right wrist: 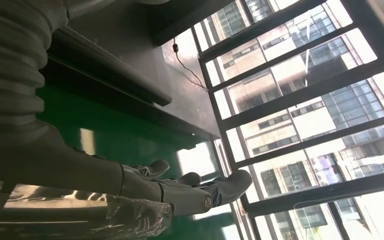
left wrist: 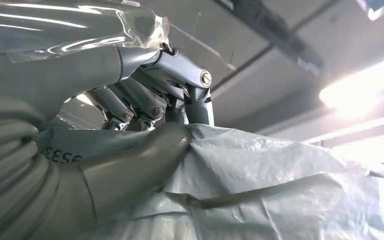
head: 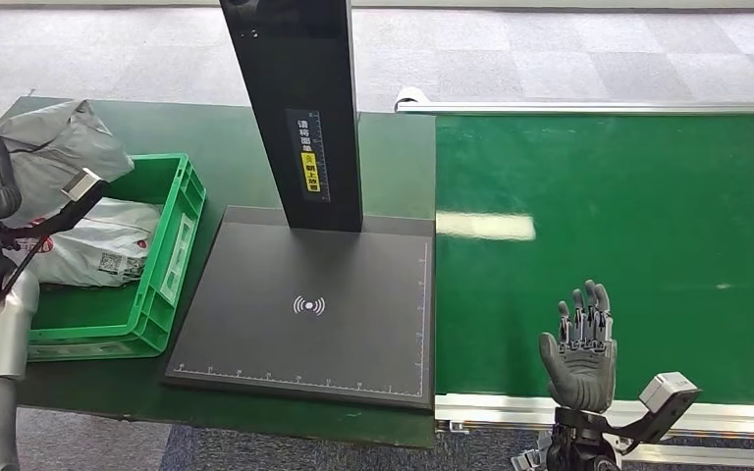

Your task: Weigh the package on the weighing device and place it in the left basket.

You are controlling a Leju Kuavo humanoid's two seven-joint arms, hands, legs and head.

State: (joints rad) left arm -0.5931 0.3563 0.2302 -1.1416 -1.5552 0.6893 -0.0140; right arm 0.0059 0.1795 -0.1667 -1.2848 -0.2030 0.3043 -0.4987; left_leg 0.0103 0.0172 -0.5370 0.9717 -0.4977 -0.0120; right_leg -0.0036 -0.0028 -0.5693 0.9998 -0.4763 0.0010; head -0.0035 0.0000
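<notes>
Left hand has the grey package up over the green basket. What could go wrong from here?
1. The left hand pinches only a fold of the grey package; the thin film could slip or tear before release.
2. The package hangs near the green basket's far rim, so a drop might catch the rim or land on the table behind.
3. A white parcel already lies in the basket; the new package could pile on it and slide out.

Looked like a parcel-sorting station: green conveyor belt (head: pixel 609 245) at right, black weighing platform (head: pixel 304 309) mid-frame, green crate (head: pixel 172 255) of bagged parcels (head: pixel 93 245) at left.
</notes>
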